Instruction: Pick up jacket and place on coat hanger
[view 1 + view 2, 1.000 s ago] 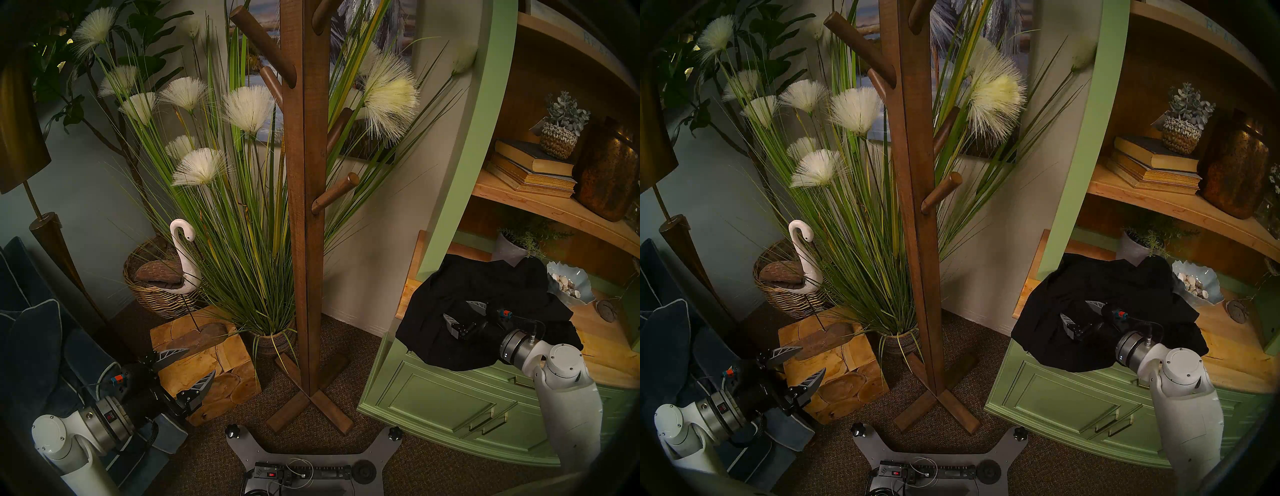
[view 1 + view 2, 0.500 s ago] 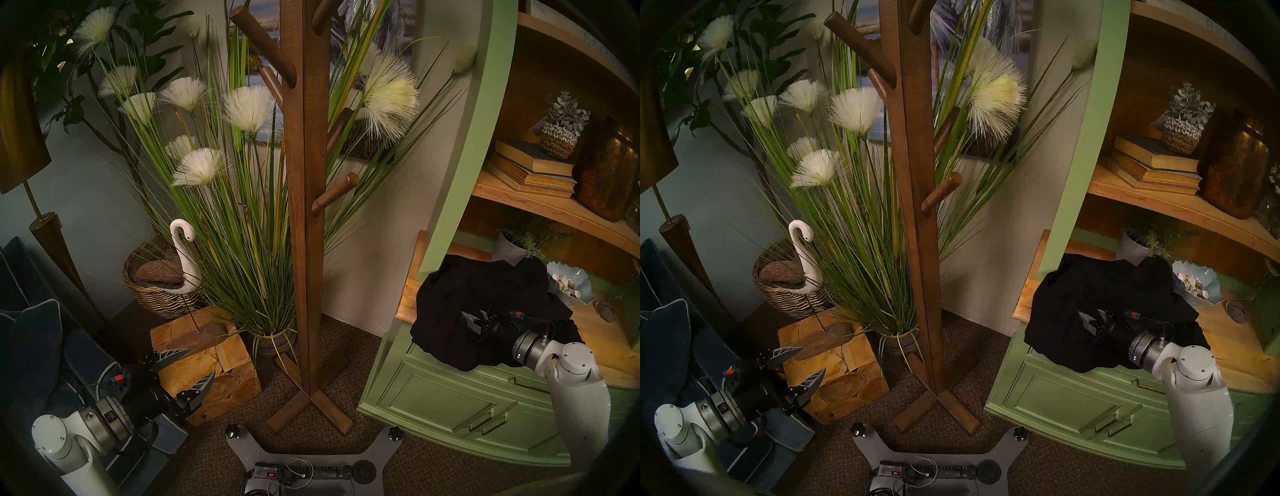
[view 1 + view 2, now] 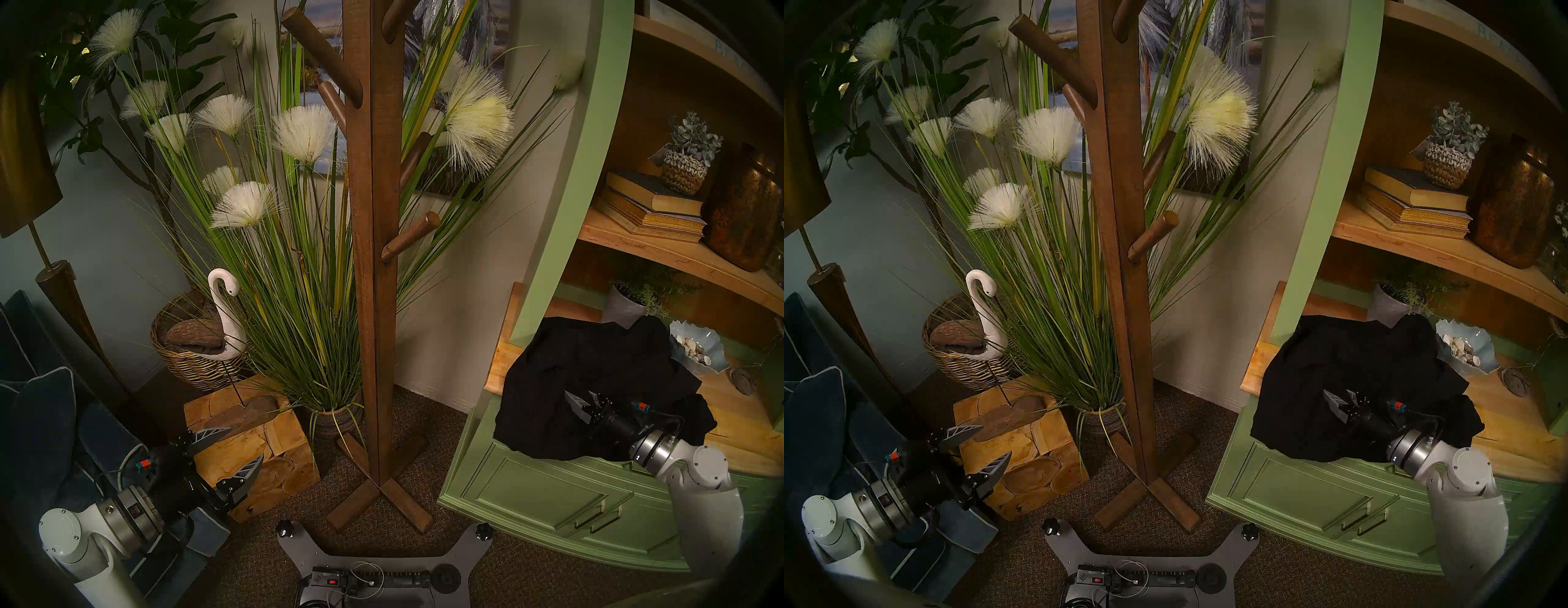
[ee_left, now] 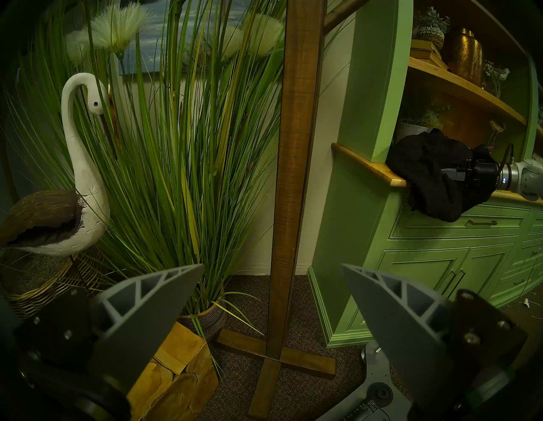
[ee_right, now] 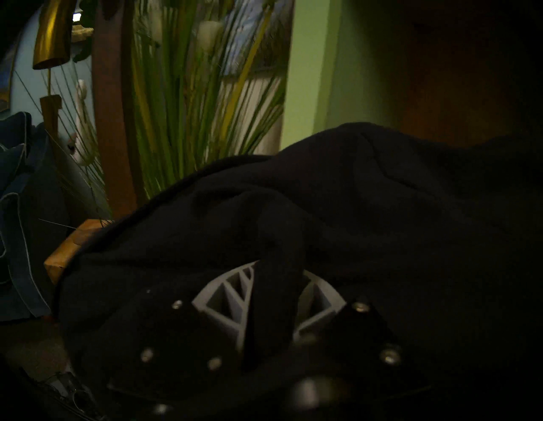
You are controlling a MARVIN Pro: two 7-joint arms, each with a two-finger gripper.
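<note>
The black jacket [image 3: 594,365] lies bunched on the wooden counter [image 3: 500,361] of the green cabinet, its front edge hanging over the drawers. It also shows in the right head view [image 3: 1348,361] and the left wrist view [image 4: 426,176]. My right gripper [image 3: 579,403] is shut on a raised fold of the jacket [image 5: 352,205]; the right wrist view shows the fabric pinched between the fingers [image 5: 223,300]. The brown wooden coat stand [image 3: 373,254] stands on the carpet left of the cabinet, its pegs bare. My left gripper [image 3: 245,443] is open and empty, low at the left.
A shell bowl [image 3: 695,348] and a potted plant [image 3: 628,301] stand on the counter behind the jacket. Tall grass in a basket pot [image 3: 335,418], a wooden block [image 3: 254,441], a swan figure [image 3: 225,314], a brass floor lamp [image 3: 63,297] and a blue cushion [image 3: 42,424] crowd the left.
My right gripper went from open over the jacket to shut on a fold, then drew back toward me. The jacket's left edge shifted right. The left arm stayed still.
</note>
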